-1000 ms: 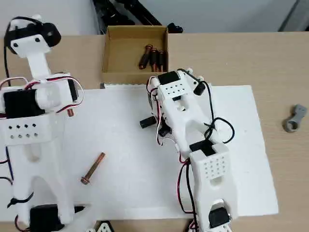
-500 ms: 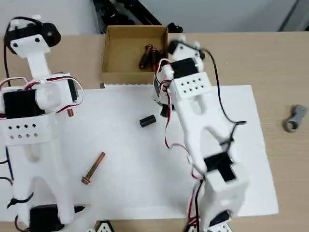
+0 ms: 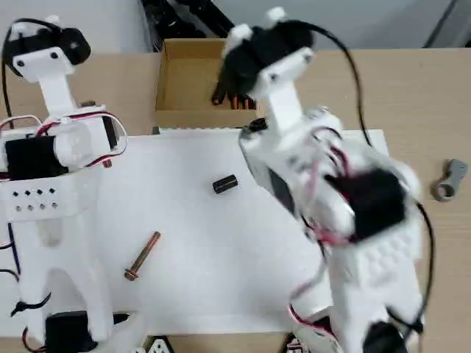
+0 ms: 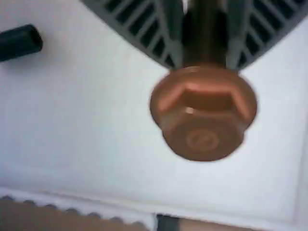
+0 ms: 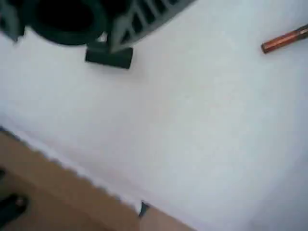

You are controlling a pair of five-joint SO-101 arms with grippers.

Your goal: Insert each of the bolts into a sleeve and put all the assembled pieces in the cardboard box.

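- Left wrist view: looks straight onto the hex head of the held bolt [image 4: 202,113]. Shank clamped in the left gripper [image 4: 204,48], jaws tight on both sides, thread end hidden behind them. Probably gripped mid-shank to leave that far end free for a sleeve.
- Also catches a loose sleeve [image 4: 19,41] lying on the white foam sheet [image 4: 96,144], well apart from the bolt head.
- Right wrist view: shows a dark ring between the ribbed jaws of the right gripper [image 5: 62,21]. Taken here for a held sleeve [image 5: 62,42], seen end-on and pinched from both sides. Presumably held that way to keep the bore open for the bolt.
- Beyond it, the loose sleeve flat on the sheet, and a loose bolt [image 5: 284,38] well away. Neither paired yet, by the look of it.
- High view: supplies what neither wrist camera does.
  - Cardboard box [image 3: 184,81] at the sheet's far edge, with assembled pieces [image 3: 218,96] inside, partly hidden by the raised right arm.
  - The two arms well apart, so no mating yet.
  - Loose bolt nearer the left arm, loose sleeve between the arms.
- Off to the side on the bare worktop [image 3: 412,88], a grey part [image 3: 449,180], seemingly no part of the job.
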